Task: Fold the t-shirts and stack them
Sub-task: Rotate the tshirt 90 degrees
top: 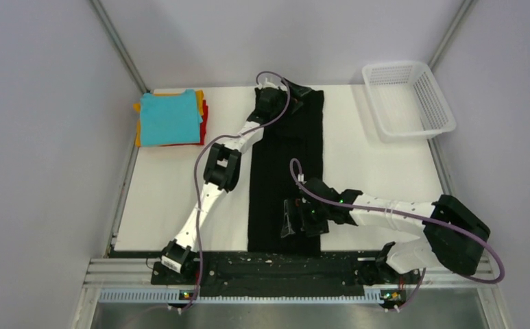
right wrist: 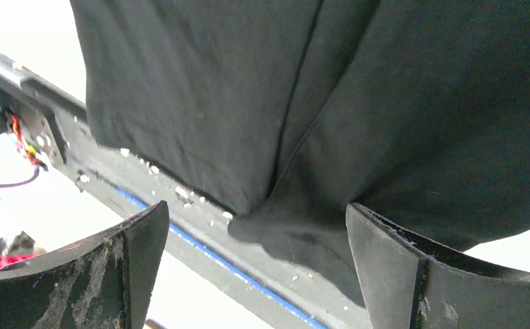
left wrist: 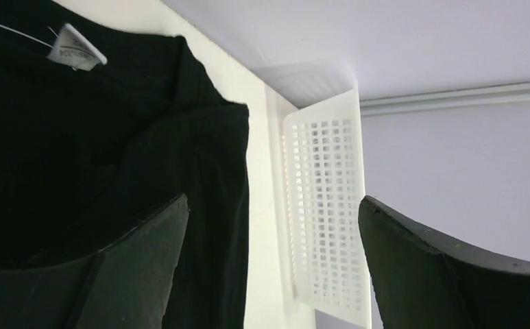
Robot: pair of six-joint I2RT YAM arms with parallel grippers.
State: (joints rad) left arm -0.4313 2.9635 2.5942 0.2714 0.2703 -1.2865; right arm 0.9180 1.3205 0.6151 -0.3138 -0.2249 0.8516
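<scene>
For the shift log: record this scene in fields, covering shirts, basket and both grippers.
black shirt: folded into a long strip, running far to near down the middle of the table
folded stack: far left corner, teal on top, orange-yellow and red below
basket: white, far right corner
left gripper: open, over the strip's collar end
right gripper: open, over the strip's near hem

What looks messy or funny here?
Little white crumbs are sprinkled on the dark rail by the near hem of the black shirt. The folded pile is a bit untidy too: the orange shirt and red shirt peek out from under the teal shirt.
</scene>
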